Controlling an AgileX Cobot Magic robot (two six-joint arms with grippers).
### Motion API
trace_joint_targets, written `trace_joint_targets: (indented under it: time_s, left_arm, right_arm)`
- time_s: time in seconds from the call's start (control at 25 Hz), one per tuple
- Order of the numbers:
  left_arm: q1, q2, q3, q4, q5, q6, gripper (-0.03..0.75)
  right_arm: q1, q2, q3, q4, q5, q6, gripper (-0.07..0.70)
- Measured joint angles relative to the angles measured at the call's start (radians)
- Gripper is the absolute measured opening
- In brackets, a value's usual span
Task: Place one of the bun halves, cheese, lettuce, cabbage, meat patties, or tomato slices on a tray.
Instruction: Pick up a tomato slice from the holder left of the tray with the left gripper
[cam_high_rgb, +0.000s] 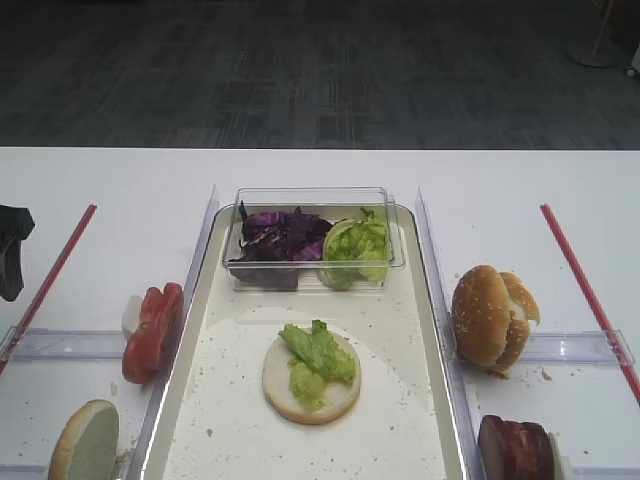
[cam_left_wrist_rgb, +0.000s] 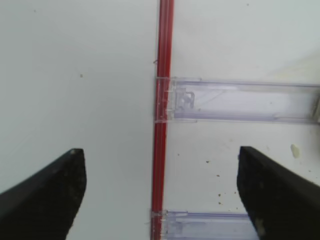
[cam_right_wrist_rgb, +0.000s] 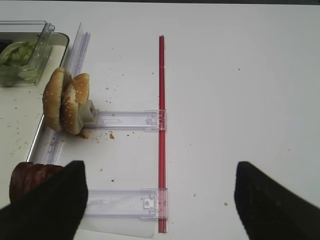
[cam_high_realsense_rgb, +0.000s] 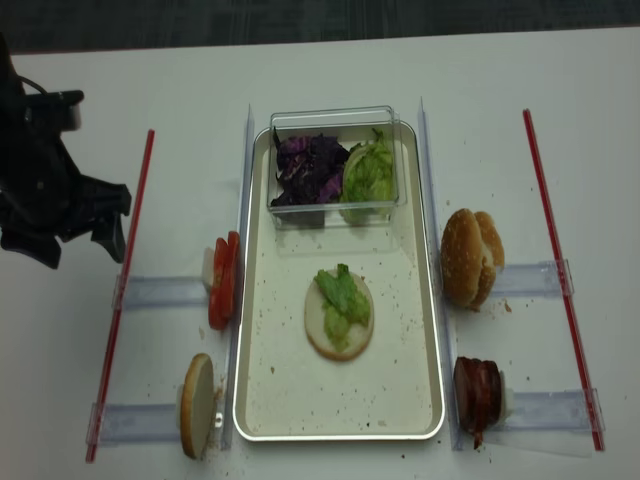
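**On the white table: two idle grippers, burger parts around a tray**

At the far left, the left gripper (cam_high_realsense_rgb: 105, 225) hangs over bare tabletop beside the left red strip (cam_high_realsense_rgb: 125, 285), fingers spread wide and holding nothing. Its wrist view shows both dark fingers (cam_left_wrist_rgb: 47, 192) straddling that strip and a clear rail (cam_left_wrist_rgb: 240, 100).

The right gripper (cam_right_wrist_rgb: 160, 200) appears only in its own wrist view: fingers spread, empty, above the right red strip (cam_right_wrist_rgb: 161, 125), with the patties (cam_right_wrist_rgb: 30, 177) just by its left finger.

- Tray (cam_high_realsense_rgb: 400, 395): centre, crumb-speckled.
- Bun half (cam_high_realsense_rgb: 325, 335): cut face up, mid-tray, a lettuce piece (cam_high_realsense_rgb: 340, 298) lying on it.
- Clear box (cam_high_realsense_rgb: 335, 118): at the tray's far end; cabbage (cam_high_realsense_rgb: 305, 168) left, lettuce right.
- Tomato slices (cam_high_realsense_rgb: 220, 282): on edge, just left of the tray.
- Second bun half (cam_high_realsense_rgb: 197, 405): on edge, near left.
- Bun pair (cam_high_realsense_rgb: 465, 258): on edge, right of the tray.
- Patties: on edge, near right.
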Motion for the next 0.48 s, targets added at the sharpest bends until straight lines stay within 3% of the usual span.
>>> trace_joint_targets:
  time_s: [0.24, 0.48]
  left_arm:
    - [-0.076, 0.002, 0.000, 0.002, 0.021, -0.026, 0.566]
    - [-0.226, 0.002, 0.000, 0.002, 0.023, -0.125, 0.566]
  right_arm:
    - [0.000, 0.000, 0.000, 0.000, 0.000, 0.000, 0.615]
    - [0.000, 0.000, 0.000, 0.000, 0.000, 0.000, 0.615]
